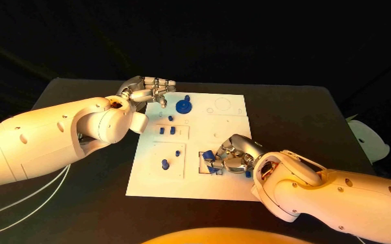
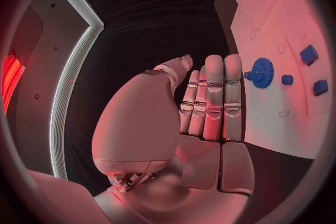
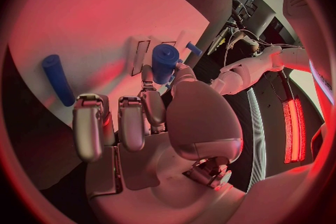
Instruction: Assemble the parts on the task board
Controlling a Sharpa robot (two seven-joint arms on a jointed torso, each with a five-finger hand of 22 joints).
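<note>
The white task board [image 1: 224, 122] lies mid-table. A blue gear [image 1: 184, 107] stands near its far edge, and small blue parts [image 1: 168, 131] and pegs [image 1: 165, 164] sit along its left side. My left hand [image 1: 151, 91] hovers at the board's far left corner beside the gear [image 2: 262, 73], its fingers [image 2: 213, 95] straight and holding nothing. My right hand [image 1: 234, 156] rests over the board's near right recess. It pinches a blue peg [image 3: 164, 63] between thumb and finger. Another blue peg [image 3: 57, 79] lies loose on the board [image 3: 91, 28] near its curled fingers [image 3: 91, 123].
The black table [image 1: 81, 91] surrounds the board. Thin white cables [image 1: 33, 199] trail off at the near left. A pale object [image 1: 366, 139] sits at the table's right edge. More small blue parts [image 2: 308, 55] stand on the near side of the gear.
</note>
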